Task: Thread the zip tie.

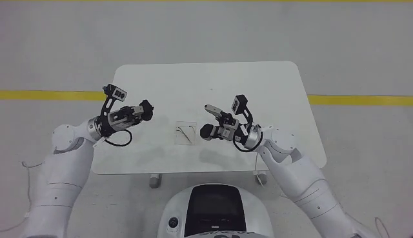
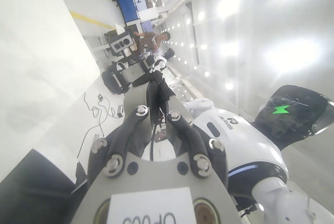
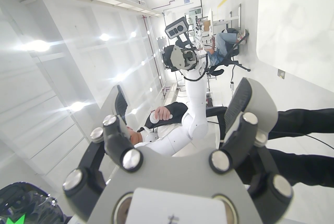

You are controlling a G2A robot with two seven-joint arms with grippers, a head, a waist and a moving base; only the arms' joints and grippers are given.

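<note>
The zip tie point(image 1: 186, 133) is a thin dark curved strand lying on a small pale square near the front middle of the white table point(image 1: 226, 83). My left gripper point(image 1: 146, 110) hovers above the table to the left of it, apart from it. In the left wrist view its fingers point(image 2: 156, 94) are pressed together on a thin black strand. My right gripper point(image 1: 208, 120) hangs just right of the zip tie, not touching it. Its two fingers stand wide apart in the right wrist view, and the right gripper point(image 3: 180, 102) holds nothing.
The table's front edge point(image 1: 193, 171) runs close below the zip tie. Its rounded corner shows in the left wrist view point(image 2: 96, 71). Yellow floor lines point(image 1: 39, 95) run behind and beside the table. Bare tabletop stretches across the back half.
</note>
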